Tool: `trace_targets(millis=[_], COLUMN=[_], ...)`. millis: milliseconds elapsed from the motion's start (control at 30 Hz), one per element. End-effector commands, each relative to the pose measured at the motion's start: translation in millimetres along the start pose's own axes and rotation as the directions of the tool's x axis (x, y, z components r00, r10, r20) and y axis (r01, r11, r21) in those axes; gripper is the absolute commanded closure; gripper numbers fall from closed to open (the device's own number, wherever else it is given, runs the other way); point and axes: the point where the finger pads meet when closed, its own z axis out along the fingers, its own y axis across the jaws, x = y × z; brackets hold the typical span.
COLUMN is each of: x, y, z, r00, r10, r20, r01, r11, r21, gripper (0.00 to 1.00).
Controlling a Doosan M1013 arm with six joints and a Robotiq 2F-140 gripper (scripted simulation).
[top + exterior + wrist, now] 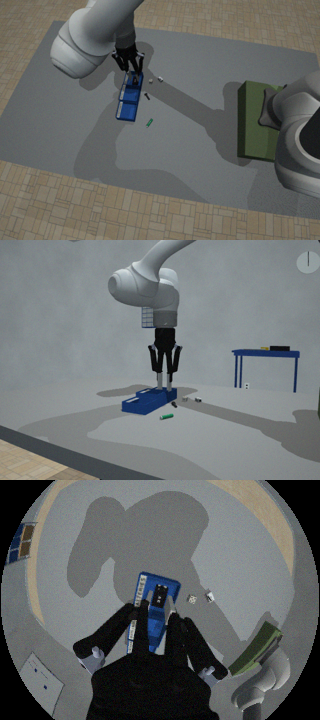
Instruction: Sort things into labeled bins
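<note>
The gripper [133, 79] [164, 389] [158, 599] is standing upright over the BATTERIES bin [141, 76] [174, 393] [176, 585], left of centre in the top view. Its jaws are standing narrowly apart, apparently gripping nothing, with the block [135, 80] [159, 595] lying between their tips, seemingly down in the bin (the exterior view is hiding it). A pad could be dragging the block up, or a tip catching the wall and shifting the bin, if the lift is starting before the gap is wide enough. Right of the bins, the cylinder [149, 122] [166, 416], bolt [147, 96] [174, 404], die [150, 80] [184, 398] [192, 599] and cube [160, 79] [198, 399] [210, 596] are awaiting sorting; misreading the small labels could be sending one astray.
</note>
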Motion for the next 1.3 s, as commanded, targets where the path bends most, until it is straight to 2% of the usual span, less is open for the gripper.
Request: trace_targets(millis=[0,133,300,500,533,700,867,967,1267], x=[0.0,0.0,0.0,0.0,-7.5,-44.8,-82.2,-89.7,-156.9], y=[0.0,0.0,0.0,0.0,3.7,22.1,40.6,44.3,77.5], z=[-3.6,-9.0,-33.7,-33.7,-33.8,-34.6,-35.3,-35.4,-36.7], r00=[1.0,1.0,1.0,1.0,0.999,0.966,0.904,0.897,0.897], r10=[0.0,0.0,0.0,0.0,0.05,0.258,0.427,0.442,0.442], r20=[0.0,0.0,0.0,0.0,0.0,0.001,0.002,0.0,0.0], r01=[0.0,0.0,0.0,0.0,-0.05,-0.258,-0.427,-0.442,-0.442], r11=[1.0,1.0,1.0,1.0,0.999,0.966,0.904,0.897,0.897], r21=[0.0,0.0,0.0,0.0,0.0,0.0,0.0,0.0,0.0], gripper=[0.8,0.8,0.8,0.8,0.85,0.85,0.85,0.85,0.85])
